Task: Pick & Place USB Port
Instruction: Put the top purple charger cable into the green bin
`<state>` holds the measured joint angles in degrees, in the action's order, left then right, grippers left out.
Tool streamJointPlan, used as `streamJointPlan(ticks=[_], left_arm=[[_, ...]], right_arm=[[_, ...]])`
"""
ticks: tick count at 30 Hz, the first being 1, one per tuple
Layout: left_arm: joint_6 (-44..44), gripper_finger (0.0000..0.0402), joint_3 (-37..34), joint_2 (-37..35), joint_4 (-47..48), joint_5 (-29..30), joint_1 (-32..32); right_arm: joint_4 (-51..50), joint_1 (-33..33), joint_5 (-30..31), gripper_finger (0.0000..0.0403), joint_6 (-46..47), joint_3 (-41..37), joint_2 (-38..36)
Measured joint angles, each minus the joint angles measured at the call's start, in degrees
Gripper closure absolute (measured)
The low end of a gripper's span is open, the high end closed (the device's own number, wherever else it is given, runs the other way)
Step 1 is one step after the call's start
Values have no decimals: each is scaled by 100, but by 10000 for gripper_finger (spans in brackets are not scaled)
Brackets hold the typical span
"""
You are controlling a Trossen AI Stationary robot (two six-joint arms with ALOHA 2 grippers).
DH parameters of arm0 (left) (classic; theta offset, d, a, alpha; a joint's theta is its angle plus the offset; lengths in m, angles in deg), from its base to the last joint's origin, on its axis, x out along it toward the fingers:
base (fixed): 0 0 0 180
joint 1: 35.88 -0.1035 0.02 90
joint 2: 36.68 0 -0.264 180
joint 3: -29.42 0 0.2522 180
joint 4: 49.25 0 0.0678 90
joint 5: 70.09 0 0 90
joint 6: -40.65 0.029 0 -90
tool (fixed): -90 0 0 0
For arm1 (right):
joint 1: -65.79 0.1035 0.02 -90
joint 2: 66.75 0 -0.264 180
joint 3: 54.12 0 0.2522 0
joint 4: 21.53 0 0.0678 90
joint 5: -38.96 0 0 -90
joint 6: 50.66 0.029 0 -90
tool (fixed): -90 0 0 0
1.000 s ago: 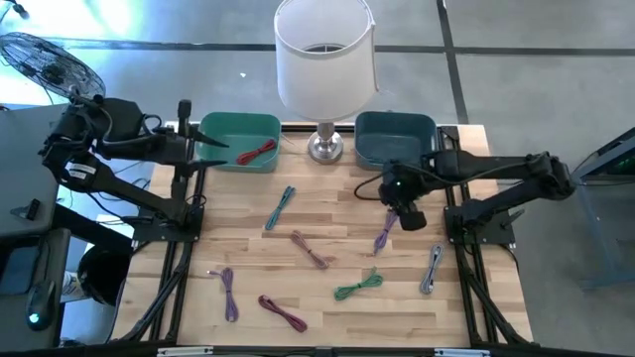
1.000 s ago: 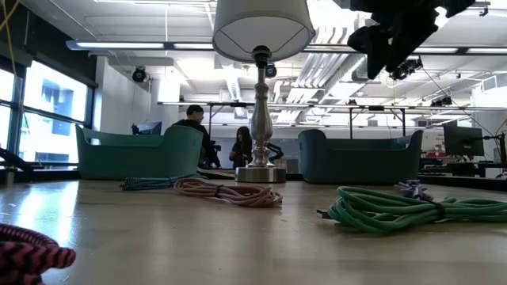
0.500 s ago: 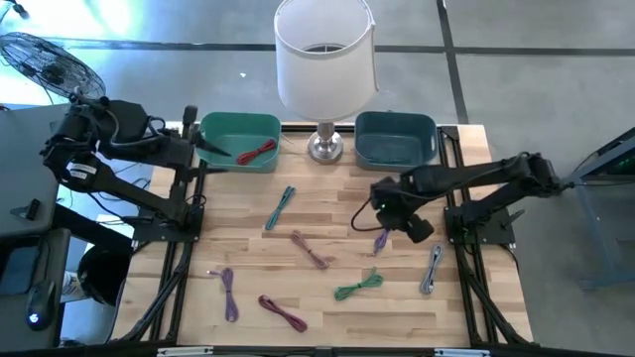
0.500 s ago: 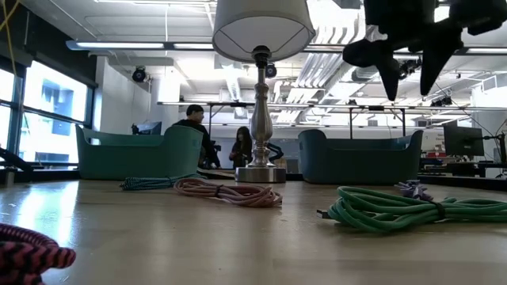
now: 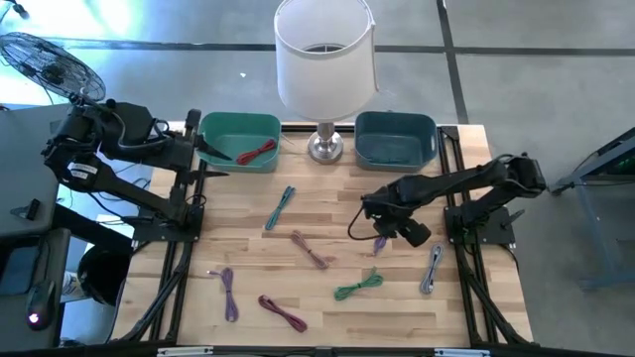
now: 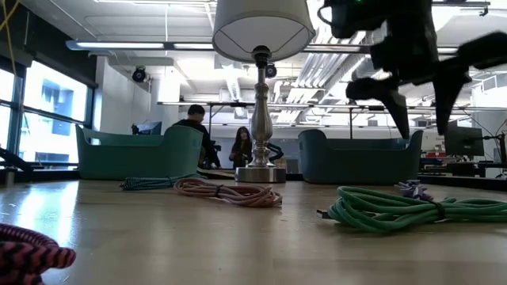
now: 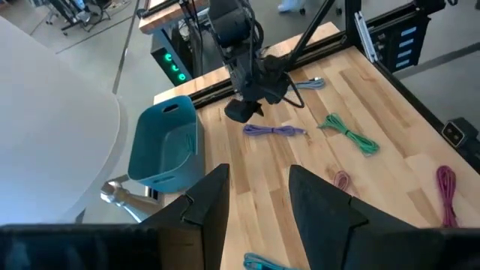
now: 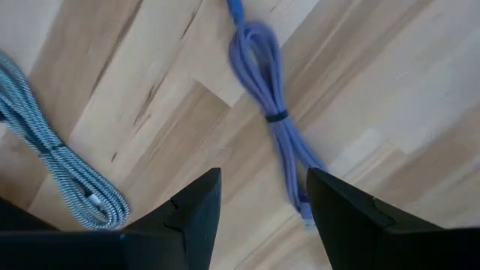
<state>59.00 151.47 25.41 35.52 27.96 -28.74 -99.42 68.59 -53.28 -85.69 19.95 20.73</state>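
The task's cables lie coiled on the wooden table. A lavender cable [image 5: 380, 242] [image 8: 274, 131] lies right below my right gripper [image 5: 382, 224] [image 8: 262, 180]. That gripper is open and points down, hanging above the cable [image 6: 412, 188] without touching it, fingers [image 6: 394, 111] spread. My left gripper [image 5: 203, 149] [image 7: 259, 199] is open and waits at the far left, beside the green bin [image 5: 213, 127], which holds a red cable [image 5: 256, 152].
Other cables are spread about: teal [image 5: 281, 206], pink [image 5: 310, 248], green [image 5: 359, 286], grey [image 5: 432, 268], purple [image 5: 228, 293] and magenta [image 5: 283, 312]. A blue bin [image 5: 395, 127] and a lamp [image 5: 325, 147] stand along the far edge.
My right gripper has swung from beside the blue bin toward the near edge and come down over the lavender cable, tipping until its fingers point straight down.
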Motion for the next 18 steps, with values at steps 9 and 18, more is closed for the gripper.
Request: streamJointPlan(ticks=[9, 18], left_arm=[[-111, 266, 0, 7, -7, 2, 0], [-110, 266, 0, 10, -10, 7, 0]], right_arm=[[1023, 240, 47, 213, -295, -794, 0], [2011, 299, 35, 212, -405, -1253, 0]])
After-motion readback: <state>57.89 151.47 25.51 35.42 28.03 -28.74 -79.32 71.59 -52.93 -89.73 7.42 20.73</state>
